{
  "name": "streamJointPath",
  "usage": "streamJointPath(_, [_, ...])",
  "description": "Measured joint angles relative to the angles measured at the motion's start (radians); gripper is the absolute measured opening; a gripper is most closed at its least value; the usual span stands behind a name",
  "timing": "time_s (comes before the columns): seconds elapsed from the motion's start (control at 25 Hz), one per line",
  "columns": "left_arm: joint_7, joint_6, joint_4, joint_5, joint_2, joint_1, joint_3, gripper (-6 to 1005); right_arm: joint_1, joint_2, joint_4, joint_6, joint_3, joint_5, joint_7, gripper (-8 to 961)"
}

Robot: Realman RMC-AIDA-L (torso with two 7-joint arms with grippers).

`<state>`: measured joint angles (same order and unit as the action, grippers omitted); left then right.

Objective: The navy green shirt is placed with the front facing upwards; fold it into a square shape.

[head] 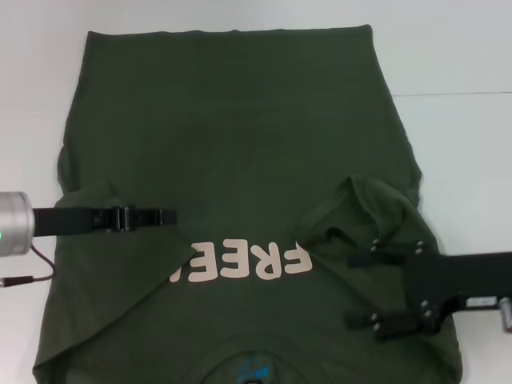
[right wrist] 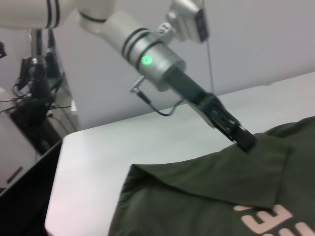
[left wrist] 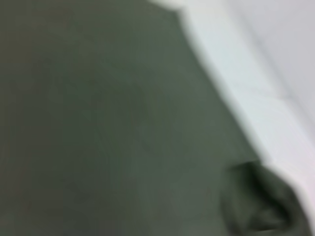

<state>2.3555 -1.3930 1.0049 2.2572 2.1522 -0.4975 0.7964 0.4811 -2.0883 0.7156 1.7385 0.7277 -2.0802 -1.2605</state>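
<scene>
The dark olive-green cotton shirt (head: 240, 144) lies flat on the white table (head: 464, 160), both sleeves folded inward. The left hand (head: 164, 216) is starting to open over the left fold; the right hand (head: 364, 292) is spread apart above the right sleeve.

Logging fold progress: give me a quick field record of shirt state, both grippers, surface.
shirt: navy green shirt flat, print up, "FREE" lettering partly covered
left side: sleeve flap folded inward over the front
right side: sleeve bunched, raised
left gripper: on the left flap's edge, starting to open
right gripper: open, at the bunched right sleeve
surface: white table
</scene>
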Motion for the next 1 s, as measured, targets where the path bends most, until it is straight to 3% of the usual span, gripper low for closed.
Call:
streamJointPath(0.04, [-0.181,-0.090,-0.009,-0.085,-0.001,0.005,-0.077,257,-0.006,0.000,0.033,0.014,-0.013,0.000,-0.041,940])
streamJointPath(0.12, [-0.284,-0.133,-0.015,-0.115,-0.003,0.008,-0.106,497,-0.016,0.002,0.087,0.036,-0.029,0.000,-0.113,940])
streamJointPath(0.36, [-0.615,-0.357,-0.089,-0.189,-0.039,0.008,-0.162,705,-0.074,0.001,0.294,0.115,-0.042,-0.002,-0.291,941])
streamJointPath(0.52, [-0.765,-0.473,-0.119,-0.186,-0.042,0.001,-0.146,784,-0.093,0.012,0.372,0.172,-0.042,-0.013,-0.442,941])
streamJointPath(0.8, [-0.871,-0.512,-0.146,-0.188,-0.015,-0.022,-0.138,923,-0.085,0.062,0.398,0.245,-0.106,-0.005,-0.753,942])
streamJointPath(1.0, [-0.878,-0.507,-0.194,-0.184,-0.021,-0.051,-0.090,917,-0.067,0.094,0.417,0.244,-0.084,-0.033,-0.996,941])
